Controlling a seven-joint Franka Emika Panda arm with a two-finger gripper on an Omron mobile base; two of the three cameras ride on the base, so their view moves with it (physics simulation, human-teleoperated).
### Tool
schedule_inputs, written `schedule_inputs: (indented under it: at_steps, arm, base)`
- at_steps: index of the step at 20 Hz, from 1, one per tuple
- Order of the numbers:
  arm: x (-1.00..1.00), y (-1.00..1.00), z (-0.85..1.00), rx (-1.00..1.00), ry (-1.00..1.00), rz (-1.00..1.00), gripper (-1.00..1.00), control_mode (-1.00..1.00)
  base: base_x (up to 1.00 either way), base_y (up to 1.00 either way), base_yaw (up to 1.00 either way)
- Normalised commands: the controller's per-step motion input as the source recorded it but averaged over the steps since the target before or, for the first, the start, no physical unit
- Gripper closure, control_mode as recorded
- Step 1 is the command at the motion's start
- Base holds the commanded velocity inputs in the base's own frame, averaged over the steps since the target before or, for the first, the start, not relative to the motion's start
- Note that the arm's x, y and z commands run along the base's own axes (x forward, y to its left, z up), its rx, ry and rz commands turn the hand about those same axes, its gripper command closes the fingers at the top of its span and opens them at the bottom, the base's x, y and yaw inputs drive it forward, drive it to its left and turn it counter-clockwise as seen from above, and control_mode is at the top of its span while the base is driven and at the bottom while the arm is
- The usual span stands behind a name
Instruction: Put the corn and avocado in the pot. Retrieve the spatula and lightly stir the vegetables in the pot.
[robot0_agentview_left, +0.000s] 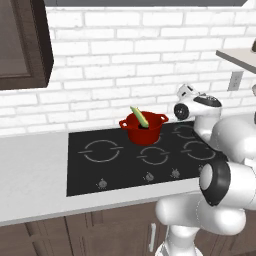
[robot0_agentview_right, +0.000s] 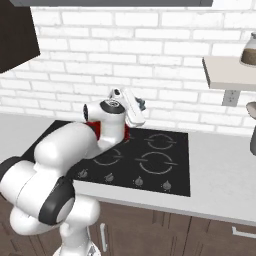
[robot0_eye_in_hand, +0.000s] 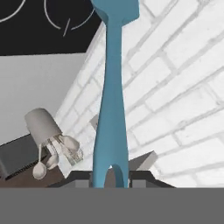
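Cooktop (robot0_agentview_left: 100, 170) set in grey counter (robot0_agentview_left: 30, 170), brick wall close behind at 12 o'clock. Utensil holder (robot0_eye_in_hand: 43, 127) on counter in hand view. Red pot (robot0_agentview_left: 143, 127) on rear burner, corn (robot0_agentview_left: 139, 116) leaning inside. Gripper (robot0_eye_in_hand: 110, 177) clamped on blue spatula (robot0_eye_in_hand: 112, 100), right of pot at 3 o'clock.

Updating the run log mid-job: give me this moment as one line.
stage: spatula retrieved | end effector: shut on blue spatula | corn: in red pot on cooktop | avocado: cannot tell | stirring: not started
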Motion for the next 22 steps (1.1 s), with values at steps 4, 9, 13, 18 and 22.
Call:
schedule_inputs:
  at_steps: [4, 9, 13, 18, 22]
  arm:
    - [0.08, 0.24, 0.12, 0.0, 0.2, 0.29, 1.0, -1.0]
    - [0.19, 0.54, 0.0, -0.07, 0.08, 0.08, 1.0, -1.0]
    - [0.18, 0.59, 0.04, -0.13, 0.0, -0.01, 1.0, -1.0]
    - [0.08, 0.24, 0.16, -0.11, 0.0, -0.02, 1.0, -1.0]
    - [0.0, 0.16, 0.0, -0.02, 0.0, 0.0, 1.0, -1.0]
  base:
    - [0.0, 0.0, 0.0]
    - [0.0, 0.0, 0.0]
    - [0.0, 0.0, 0.0]
    - [0.0, 0.0, 0.0]
    - [0.0, 0.0, 0.0]
